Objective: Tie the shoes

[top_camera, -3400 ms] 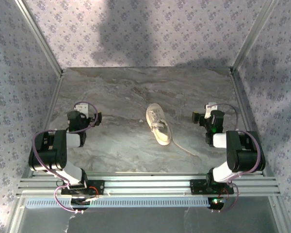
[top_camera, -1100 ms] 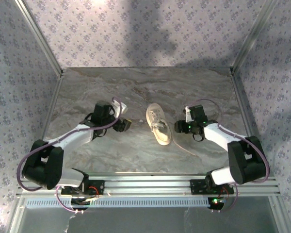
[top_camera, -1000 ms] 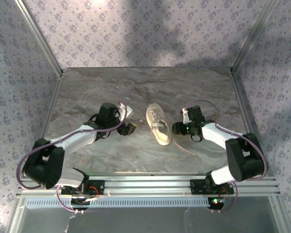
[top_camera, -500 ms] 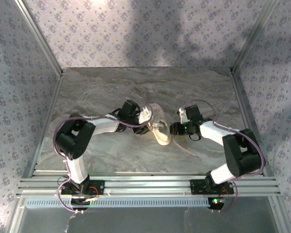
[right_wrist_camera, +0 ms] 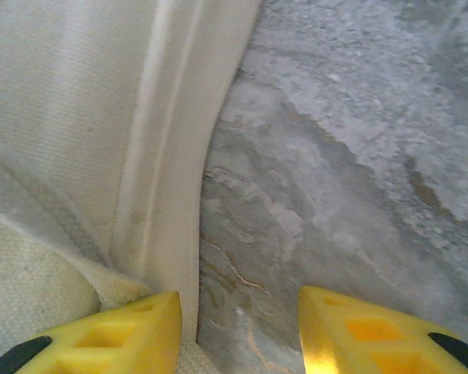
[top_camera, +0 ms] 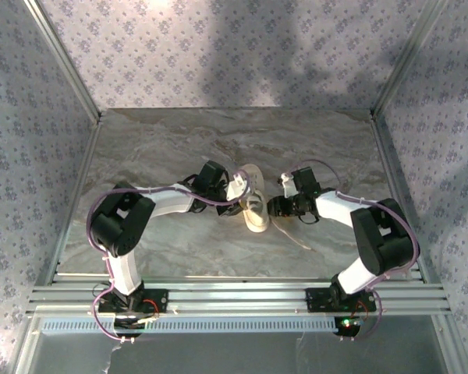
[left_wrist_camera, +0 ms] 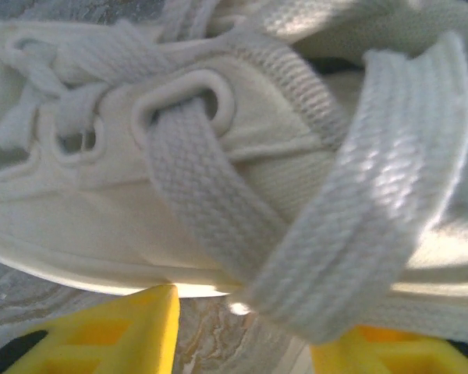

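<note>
The left gripper [top_camera: 239, 189] is held spread and empty against the sneaker [top_camera: 256, 212], with a lace [left_wrist_camera: 210, 210] lying across the gap between its fingers. The sneaker is found untied at mid-table [top_camera: 156, 148], well apart from every edge. The right gripper [top_camera: 274, 207] is likewise parted at the sole, with nothing gripped. Reaching for the laces is judged the step in hand, and closing on a lace is called for next. Compared with the earliest frame, both arms have been brought in from the side edges.

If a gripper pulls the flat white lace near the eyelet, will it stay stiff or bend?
The lace will probably be floppy: it is a flat woven band folded over itself beside the eyelet. Its coarse weave should grip well. The small sneaker may slide on the smooth table when pulled.
</note>
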Available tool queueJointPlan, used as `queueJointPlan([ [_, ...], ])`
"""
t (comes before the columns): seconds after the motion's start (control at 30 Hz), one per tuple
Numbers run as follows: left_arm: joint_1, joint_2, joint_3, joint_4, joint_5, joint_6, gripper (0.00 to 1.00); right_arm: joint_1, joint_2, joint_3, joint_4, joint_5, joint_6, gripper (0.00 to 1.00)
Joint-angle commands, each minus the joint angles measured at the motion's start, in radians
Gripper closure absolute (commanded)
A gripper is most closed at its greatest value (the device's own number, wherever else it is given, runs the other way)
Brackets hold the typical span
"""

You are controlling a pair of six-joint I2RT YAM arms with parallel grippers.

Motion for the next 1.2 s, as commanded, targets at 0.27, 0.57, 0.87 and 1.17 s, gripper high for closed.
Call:
queueJointPlan([
  [0.27, 0.084, -0.252, -0.117, -0.101, -0.123, -0.166, 1.00, 0.119, 0.082, 0.062, 0.025, -0.054, 0.012, 0.56],
  [0.57, 0.172, -0.512, -0.255, -0.143, -0.147, -0.303, 1.00, 0.091, 0.019, 0.019, 0.039, -0.017, 0.024, 0.53],
  [0.87, 0.260, -0.614, -0.293, -0.214, -0.187, -0.421, 1.00, 0.089, -0.117, -0.007, -0.230, 0.228, -0.010, 0.35],
  [1.17, 0.299, -0.643, -0.265, -0.269, -0.208, -0.492, 1.00, 0.215, -0.236, -0.024, -0.311, 0.238, 0.015, 0.30],
])
